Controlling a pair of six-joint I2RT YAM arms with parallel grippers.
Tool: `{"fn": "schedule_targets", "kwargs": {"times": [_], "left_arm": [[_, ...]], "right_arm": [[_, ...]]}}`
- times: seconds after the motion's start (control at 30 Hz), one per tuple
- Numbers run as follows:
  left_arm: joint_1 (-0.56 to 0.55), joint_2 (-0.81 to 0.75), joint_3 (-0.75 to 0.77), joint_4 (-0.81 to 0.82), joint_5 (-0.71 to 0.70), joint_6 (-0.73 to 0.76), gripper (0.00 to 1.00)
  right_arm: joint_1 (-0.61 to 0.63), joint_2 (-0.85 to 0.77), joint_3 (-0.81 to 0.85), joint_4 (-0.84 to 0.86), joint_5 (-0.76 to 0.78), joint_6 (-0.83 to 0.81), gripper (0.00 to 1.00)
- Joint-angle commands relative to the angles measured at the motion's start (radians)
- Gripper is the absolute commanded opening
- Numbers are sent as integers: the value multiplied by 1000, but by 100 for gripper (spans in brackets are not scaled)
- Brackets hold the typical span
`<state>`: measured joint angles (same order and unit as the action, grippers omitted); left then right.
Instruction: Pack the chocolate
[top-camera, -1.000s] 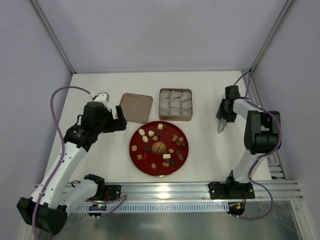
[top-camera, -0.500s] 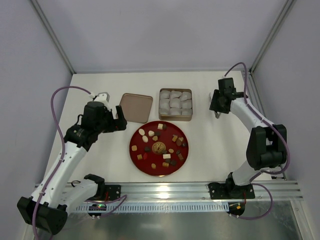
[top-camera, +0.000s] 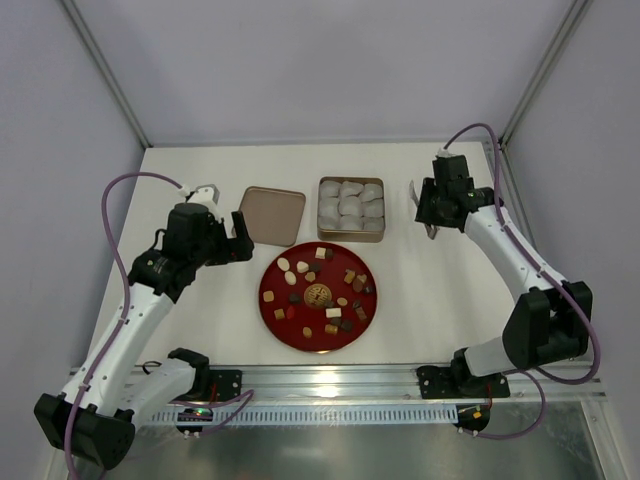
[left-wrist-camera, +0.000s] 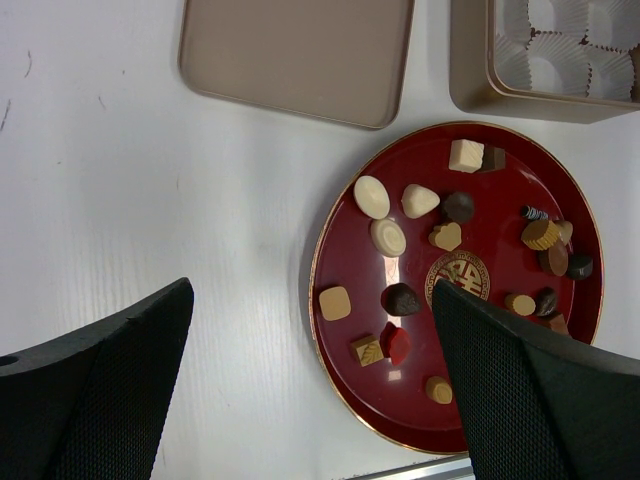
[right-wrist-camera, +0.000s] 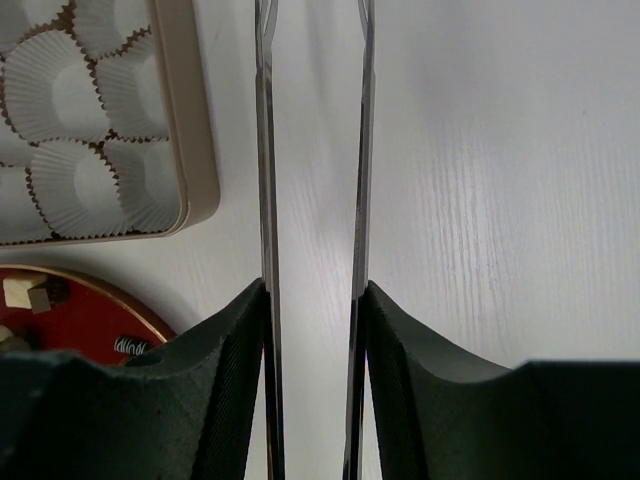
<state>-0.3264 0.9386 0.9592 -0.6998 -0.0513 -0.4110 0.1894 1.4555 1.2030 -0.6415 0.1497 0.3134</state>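
The chocolate (top-camera: 318, 295) is several small brown, tan and cream sweets lying on a round red plate (top-camera: 268, 310). It also shows in the left wrist view (left-wrist-camera: 402, 298). My left gripper (top-camera: 237, 243) is open and empty, above the table at the plate's left edge (left-wrist-camera: 330, 330). My right gripper (top-camera: 432, 215) is shut on a pair of thin metal tongs (right-wrist-camera: 265, 150). It hangs above bare table just right of the gold tin (top-camera: 351, 208). The tongs' two blades stand apart with nothing between them.
The tin holds several empty white paper cups (right-wrist-camera: 70, 90), and its wall (right-wrist-camera: 190, 150) is left of the tongs. The tin's flat lid (top-camera: 272, 214) lies left of it, behind the plate. An aluminium rail (top-camera: 340, 378) runs along the near edge.
My right arm has swung from the right side of the table up and left toward the tin, carrying the tongs. The left arm has not moved.
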Motion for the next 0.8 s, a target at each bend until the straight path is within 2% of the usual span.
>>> {"fn": "schedule_targets", "kwargs": {"times": [0.0,0.23,0.53,0.63,0.77], "left_arm": [[-2,2,7,20,5,3,100],[-2,3,6,17,7,3,100],[-2,9,9,14,10,1,100],[-2,15,9,14,11,1,100],[-2,19,10,14,16,3,100]], "right_arm": [[41,-73,46,-30,-9,9,44],[171,-187,32,-92,-30,50,43],[372,-343,32,-276,-12,102,41],[404,-368,40,-316,-36,118,41],[508,-371,40,-372,-56,142,40]]}}
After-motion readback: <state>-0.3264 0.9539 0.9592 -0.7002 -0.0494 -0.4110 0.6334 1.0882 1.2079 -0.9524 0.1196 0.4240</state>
